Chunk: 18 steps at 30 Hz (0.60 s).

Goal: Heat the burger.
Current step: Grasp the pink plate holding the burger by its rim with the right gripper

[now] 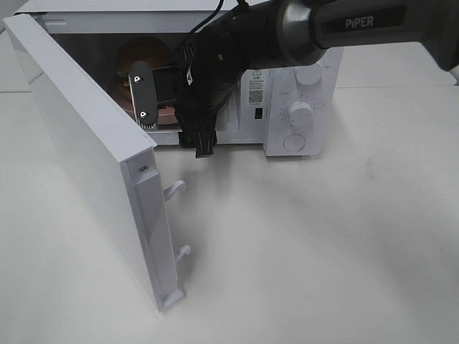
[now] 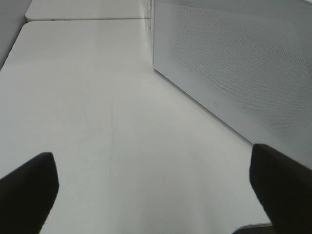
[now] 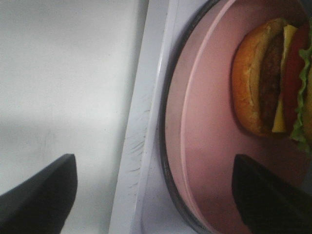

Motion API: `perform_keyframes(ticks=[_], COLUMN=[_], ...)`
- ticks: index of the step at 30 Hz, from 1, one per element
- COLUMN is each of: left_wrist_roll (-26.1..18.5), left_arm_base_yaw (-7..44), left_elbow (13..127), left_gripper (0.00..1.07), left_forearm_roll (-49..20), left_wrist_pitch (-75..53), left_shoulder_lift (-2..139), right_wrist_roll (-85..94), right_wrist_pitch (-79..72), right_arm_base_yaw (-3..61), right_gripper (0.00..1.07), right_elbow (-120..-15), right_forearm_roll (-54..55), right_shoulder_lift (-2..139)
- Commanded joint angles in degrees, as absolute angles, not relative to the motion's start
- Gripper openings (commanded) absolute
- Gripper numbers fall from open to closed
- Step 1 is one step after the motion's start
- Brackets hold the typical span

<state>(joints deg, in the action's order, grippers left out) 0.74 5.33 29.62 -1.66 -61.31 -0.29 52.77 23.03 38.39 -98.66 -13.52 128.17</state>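
The right gripper [image 1: 176, 97] is hanging at the mouth of the white box-shaped microwave oven [image 1: 297, 107], upper centre of the overhead frame, with its two black fingers [image 3: 41, 195] standing wide apart and clamping nothing. In its wrist view one finger is sitting over the bare white tabletop [image 3: 63, 73] and the other over the round pale pink plate [image 3: 204, 146], so the oven's scuffed white front sill [image 3: 141, 146] is running between them. The tall round burger with golden-brown bun, green lettuce and red and dark layers [image 3: 273, 78] is lying just beyond the claw, deeper in the cavity, resting on that plate; in the overhead view it is only partly hidden behind the gripper. Its stacking axis is running across the wrist frame, bun bottom nearest the sill.

The right arm is by far the nearer. The left gripper [image 2: 156, 195] is also spread open and empty, low over the table beside the oven's perforated grey-white side wall [image 2: 234, 63].

The flat white oven door [image 1: 93, 165] is standing swung out at left of the overhead frame. Judging from this, the claw would need to clear the sill before that door could swing shut; table in front is giving free room.
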Motion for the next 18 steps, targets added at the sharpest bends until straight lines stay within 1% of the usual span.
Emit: perform_keyframes(ticks=[1,9,14,15,17,18], left_wrist_roll=[0.57,0.57,0.57,0.57,0.57,0.57], left_arm_base_yaw=[5.21,5.21,5.21,5.21,5.21,5.21], left_elbow=[29.62,29.62,29.62,29.62,29.62,29.62], left_gripper=[1.0,1.0,1.0,1.0,1.0,1.0], left_forearm_roll=[-1.83,-1.83,-1.83,-1.83,-1.83,-1.83], left_wrist_pitch=[-61.36,-61.36,-61.36,-61.36,-61.36,-61.36], left_shoulder_lift=[-0.57,-0.57,-0.57,-0.57,-0.57,-0.57], right_wrist_roll=[51.28,50.71,50.76,51.11,51.39,51.45], right_wrist_pitch=[24.35,25.61,25.55,25.44,25.32,25.21], right_arm_base_yaw=[37.59,36.67,36.61,36.61,36.61,36.61], right_gripper=[0.82,0.8,0.77,0.73,0.71,0.66], right_elbow=[-101.64,-106.34,-106.68,-107.03,-107.37,-107.66], right_forearm_roll=[-14.67,-14.21,-14.38,-14.73,-15.18,-15.47], right_shoulder_lift=[129.6,133.61,134.53,134.93,135.22,135.33])
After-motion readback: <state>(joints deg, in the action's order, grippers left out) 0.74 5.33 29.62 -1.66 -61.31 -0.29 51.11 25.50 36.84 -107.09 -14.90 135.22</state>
